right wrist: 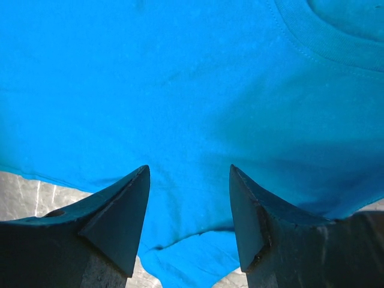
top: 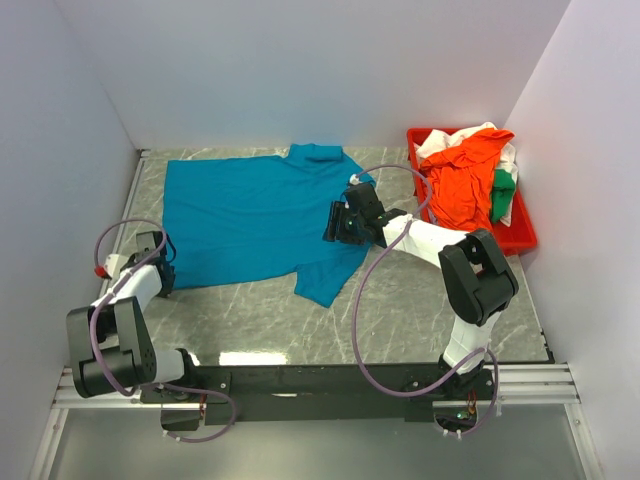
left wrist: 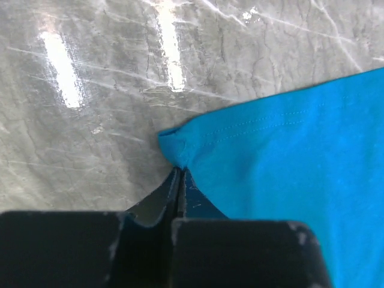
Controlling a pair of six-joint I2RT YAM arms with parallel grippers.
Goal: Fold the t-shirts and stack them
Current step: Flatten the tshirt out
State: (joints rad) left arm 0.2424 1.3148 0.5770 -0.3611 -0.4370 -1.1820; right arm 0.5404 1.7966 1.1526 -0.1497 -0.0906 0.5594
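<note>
Clearly the left gripper (left wrist: 179, 174) had its jaws pressed together on the bottom hem corner of the teal t-shirt (left wrist: 288, 162), the cloth puckering into a small fold just at the tips. The right gripper (right wrist: 189, 174) stood with its jaws apart, low over the shirt's shoulder edge below the collar and gripping nothing. The shirt lay spread nearly flat across the far-left part of the table (top: 420, 300), collar toward the right and one sleeve trailing toward the near edge. It looked light, thin and wholly limp, so it would likely sag and drag rather than hold any shape. Hems, corners and the shoulder seam seemed the soundest places to pinch, since a grip in mid-panel would probably only bunch it. The tabletop was a glossy grey marble pattern with bright glare, probably slick enough for the cloth to slide. Plain white walls closed in the back and both sides. At the far right a red tray (top: 520, 235) held an orange shirt (top: 460, 185), a white shirt (top: 450, 140) and a green shirt (top: 502, 195) in a crumpled heap, not yet folded.
</note>
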